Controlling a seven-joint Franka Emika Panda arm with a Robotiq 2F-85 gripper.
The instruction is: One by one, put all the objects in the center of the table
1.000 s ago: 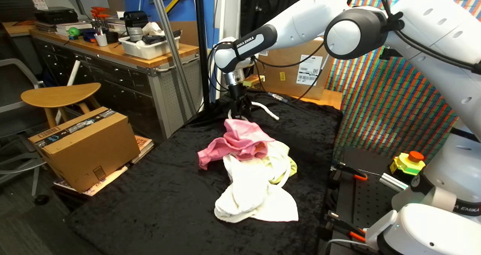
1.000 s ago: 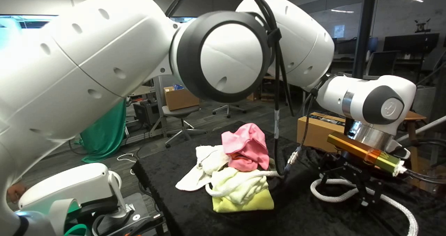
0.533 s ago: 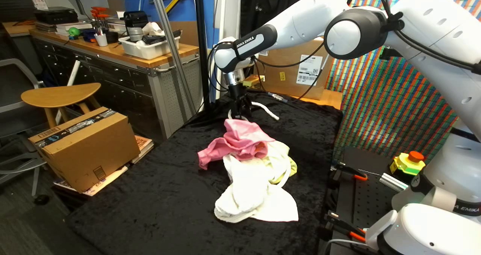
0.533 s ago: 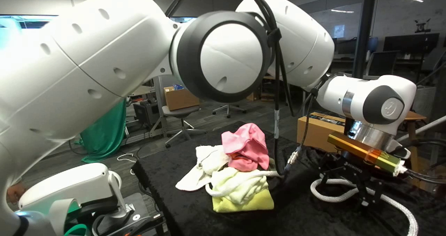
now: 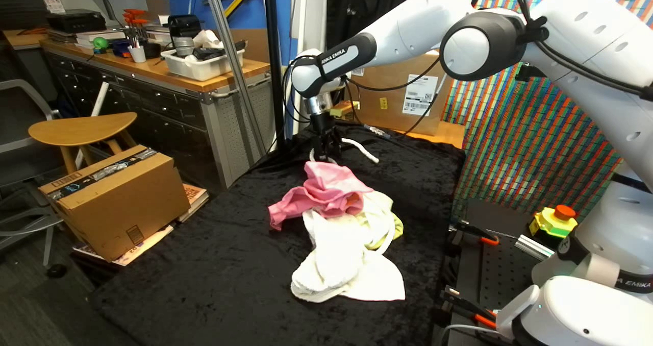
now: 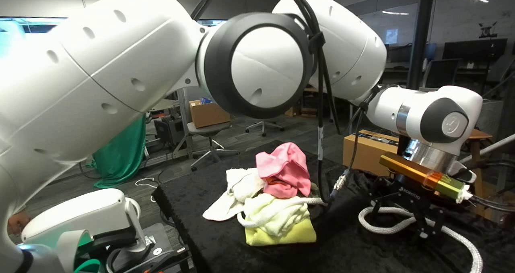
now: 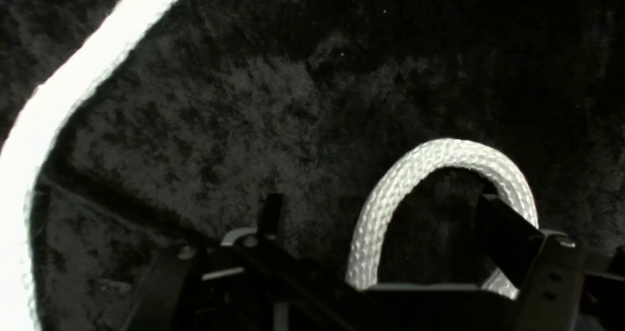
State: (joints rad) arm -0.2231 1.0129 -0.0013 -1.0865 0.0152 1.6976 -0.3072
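Note:
My gripper (image 7: 383,209) stands open low over the far part of the black table (image 5: 214,274). A bend of white rope (image 7: 451,153) runs between its spread fingers, not pinched; its right finger (image 7: 510,240) is inside the bend. In an exterior view this rope (image 6: 382,229) curls around the gripper (image 6: 399,224) on the cloth. Mid-table is a pile: a pink cloth (image 5: 326,185), a white cloth (image 5: 342,254), and a pale cloth over a yellow-green one (image 6: 281,236). Something red (image 6: 277,184) peeks from under the pink. White rope (image 6: 277,212) also crosses the pile.
A large cardboard box (image 5: 393,106) stands behind the table's far end. Hanging arm cables (image 6: 320,144) reach down near the pile. A control-box stop button (image 5: 563,213) sits by the robot base. Another cardboard box (image 5: 122,203) is beside the table.
The hand has stayed in place. Rope and cloths lie as before, and the jaws stay spread.

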